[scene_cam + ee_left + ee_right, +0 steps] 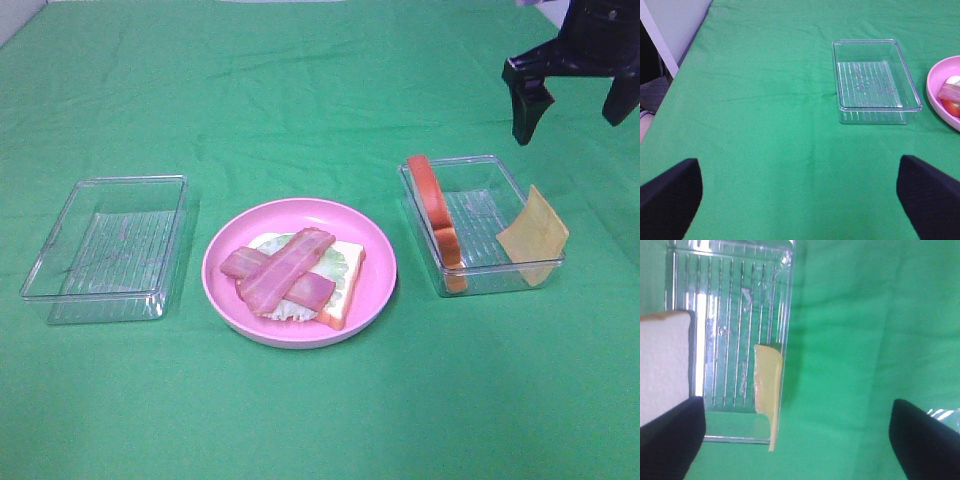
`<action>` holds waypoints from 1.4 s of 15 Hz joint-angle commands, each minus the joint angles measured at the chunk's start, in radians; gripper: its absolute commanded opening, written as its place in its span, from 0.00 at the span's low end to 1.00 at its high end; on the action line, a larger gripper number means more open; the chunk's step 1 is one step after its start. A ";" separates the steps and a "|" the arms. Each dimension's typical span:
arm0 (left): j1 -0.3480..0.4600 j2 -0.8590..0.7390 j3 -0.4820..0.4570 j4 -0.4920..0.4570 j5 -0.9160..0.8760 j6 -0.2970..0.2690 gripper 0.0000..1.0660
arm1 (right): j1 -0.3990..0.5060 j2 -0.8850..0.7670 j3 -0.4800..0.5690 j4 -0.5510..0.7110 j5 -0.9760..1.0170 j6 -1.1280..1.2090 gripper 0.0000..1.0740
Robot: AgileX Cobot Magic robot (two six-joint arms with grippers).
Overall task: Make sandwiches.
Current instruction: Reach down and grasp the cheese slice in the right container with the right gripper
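Note:
On the pink plate [372,290] lies an open sandwich: a bread slice [340,290], a lettuce leaf [290,305] and crossed bacon strips [282,270]. The right clear tray [478,268] holds a bread slice on edge [438,215] and a yellow cheese square [533,238] leaning over its right wall. My right gripper [575,105] is open and empty, above and behind that tray. In the right wrist view the cheese [769,390] shows between the fingertips [670,440] and the bread at the left edge. My left gripper [800,200] is open and empty, out of the high view.
An empty clear tray [105,250] stands left of the plate; it also shows in the left wrist view [875,80], with the plate's edge [940,85] beside it. Green cloth [300,100] covers the table. The table's edge [670,60] lies at far left.

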 commanded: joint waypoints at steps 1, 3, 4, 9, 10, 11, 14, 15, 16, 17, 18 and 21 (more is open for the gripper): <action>0.001 -0.013 0.001 -0.005 -0.002 0.001 0.95 | -0.001 0.029 0.069 0.015 -0.054 0.011 0.89; 0.001 -0.013 0.001 -0.005 -0.002 0.001 0.95 | -0.001 0.053 0.110 0.014 -0.094 0.014 0.89; 0.001 -0.013 0.001 -0.005 -0.002 0.001 0.95 | -0.001 0.065 0.124 0.014 -0.108 0.014 0.89; 0.001 -0.013 0.001 -0.005 -0.002 0.001 0.95 | -0.001 0.105 0.149 0.014 -0.132 0.034 0.88; 0.001 -0.013 0.001 -0.005 -0.002 0.001 0.95 | -0.001 0.108 0.149 0.014 -0.138 0.034 0.88; 0.001 -0.013 0.001 -0.005 -0.002 0.001 0.95 | -0.001 0.116 0.149 0.014 -0.141 0.041 0.88; 0.001 -0.013 0.001 -0.005 -0.002 0.001 0.95 | -0.001 0.145 0.149 0.020 -0.140 0.041 0.87; 0.001 -0.013 0.001 -0.005 -0.002 0.001 0.95 | -0.001 0.148 0.149 0.024 -0.140 0.041 0.86; 0.001 -0.013 0.001 -0.005 -0.002 0.001 0.95 | -0.001 0.147 0.149 0.027 -0.143 0.041 0.85; 0.001 -0.013 0.001 -0.005 -0.002 0.001 0.95 | -0.001 0.147 0.149 0.027 -0.143 0.041 0.84; 0.001 -0.013 0.001 -0.005 -0.002 0.001 0.95 | -0.001 0.147 0.149 0.031 -0.142 0.041 0.81; 0.001 -0.013 0.001 -0.005 -0.002 0.001 0.95 | -0.001 0.147 0.149 0.062 -0.140 0.044 0.48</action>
